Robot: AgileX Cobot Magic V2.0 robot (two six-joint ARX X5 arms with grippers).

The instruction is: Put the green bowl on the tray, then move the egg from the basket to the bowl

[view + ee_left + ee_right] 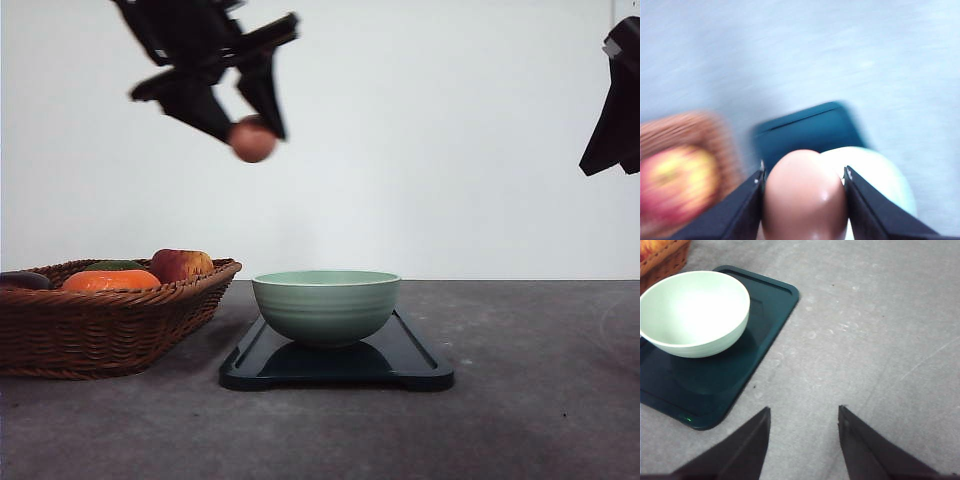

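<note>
Left hand pinches egg across its middle, high in the air; green bowl sits on tray below and slightly right of it. Egg likely light, smooth, brittle: gentle grip, low release. Right hand spread, empty.
</note>
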